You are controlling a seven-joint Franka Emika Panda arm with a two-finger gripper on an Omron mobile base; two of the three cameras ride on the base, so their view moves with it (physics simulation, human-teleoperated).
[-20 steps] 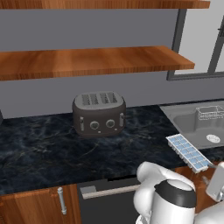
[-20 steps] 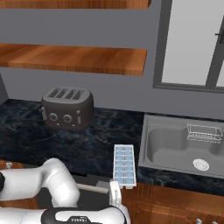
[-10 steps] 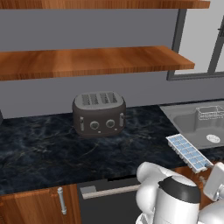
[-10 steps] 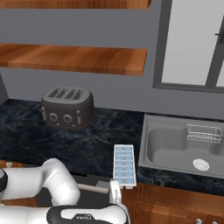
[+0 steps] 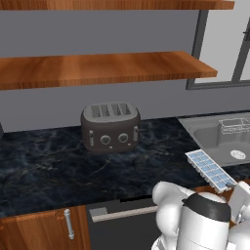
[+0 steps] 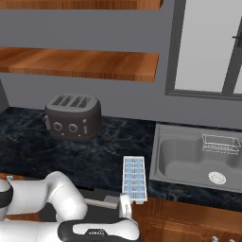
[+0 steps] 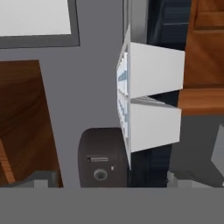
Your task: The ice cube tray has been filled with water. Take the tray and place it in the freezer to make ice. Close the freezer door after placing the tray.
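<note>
The ice cube tray (image 5: 210, 169) (image 6: 134, 178) is long and white with pale-blue cells. It lies on the dark marble counter (image 5: 58, 171) just left of the sink, its near end at the counter's front edge. My gripper (image 6: 125, 207) hangs low in front of that near end, about level with the counter edge. In the hand view the picture is rolled sideways and the tray (image 7: 148, 105) shows end-on straight ahead. The gripper (image 7: 113, 181) is open with nothing between its fingertips (image 7: 41, 177). The freezer is out of view.
A dark toaster (image 5: 110, 127) (image 6: 73, 116) stands at the back of the counter. The steel sink (image 6: 198, 160) holds a small wire rack (image 6: 221, 143). Wooden shelves (image 5: 97, 68) hang above. A dishwasher front (image 5: 122, 224) and wood cabinets sit below the counter.
The arm's elbow has shifted slightly to the right. The gripper stays open and the tray has not moved.
</note>
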